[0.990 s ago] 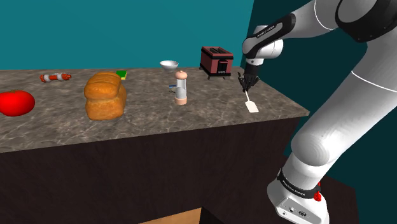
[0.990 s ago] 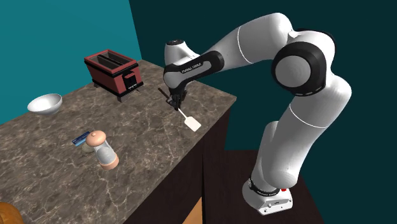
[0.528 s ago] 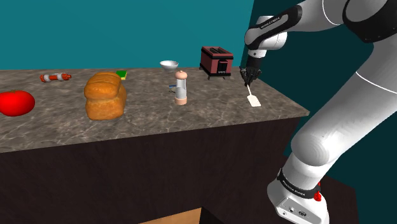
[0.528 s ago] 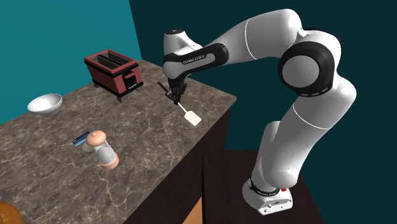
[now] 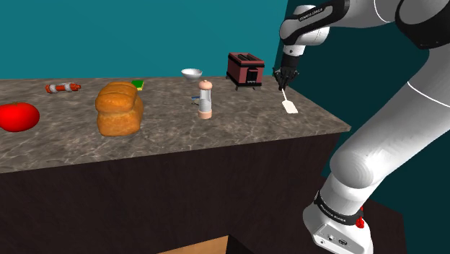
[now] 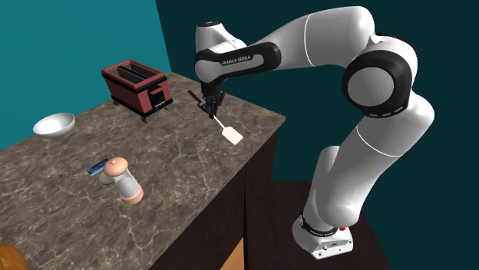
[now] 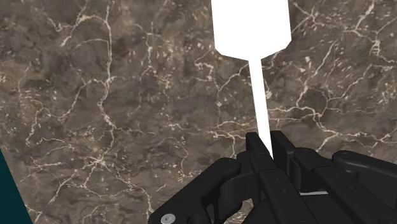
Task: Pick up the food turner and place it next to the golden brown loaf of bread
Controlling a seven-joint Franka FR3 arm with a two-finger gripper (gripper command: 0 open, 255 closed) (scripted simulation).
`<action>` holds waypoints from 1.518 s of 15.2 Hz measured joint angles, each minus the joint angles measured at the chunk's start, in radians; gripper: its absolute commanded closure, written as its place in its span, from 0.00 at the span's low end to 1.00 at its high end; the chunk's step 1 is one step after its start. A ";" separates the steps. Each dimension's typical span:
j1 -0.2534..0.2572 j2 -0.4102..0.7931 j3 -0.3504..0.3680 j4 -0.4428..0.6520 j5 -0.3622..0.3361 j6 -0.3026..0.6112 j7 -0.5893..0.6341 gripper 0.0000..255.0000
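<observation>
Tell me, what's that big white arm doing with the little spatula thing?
The white robot arm has a white food turner clamped by its handle in its black jaws, blade hanging over the marble counter near the red toaster. The golden brown loaf it belongs beside sits farther along the counter, so the carry is not yet done.

The counter looks marble, the food turner matt

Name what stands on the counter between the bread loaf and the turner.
A pepper mill stands between the loaf and the turner, as the shoulder view shows.
</observation>
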 measured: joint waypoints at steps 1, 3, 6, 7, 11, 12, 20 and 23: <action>0.000 -0.004 0.001 0.011 -0.001 -0.015 0.000 1.00; 0.001 -0.012 0.005 0.032 -0.002 -0.043 0.004 1.00; 0.001 -0.015 0.006 0.070 -0.002 -0.084 0.003 1.00; 0.001 -0.017 0.006 0.083 -0.002 -0.098 0.002 1.00; 0.004 -0.020 0.011 0.131 -0.001 -0.150 0.004 1.00; 0.004 -0.021 0.012 0.144 -0.001 -0.164 0.004 1.00; 0.032 -0.038 0.063 0.179 0.001 -0.220 0.078 1.00; 0.060 -0.051 0.113 0.167 0.005 -0.224 0.153 1.00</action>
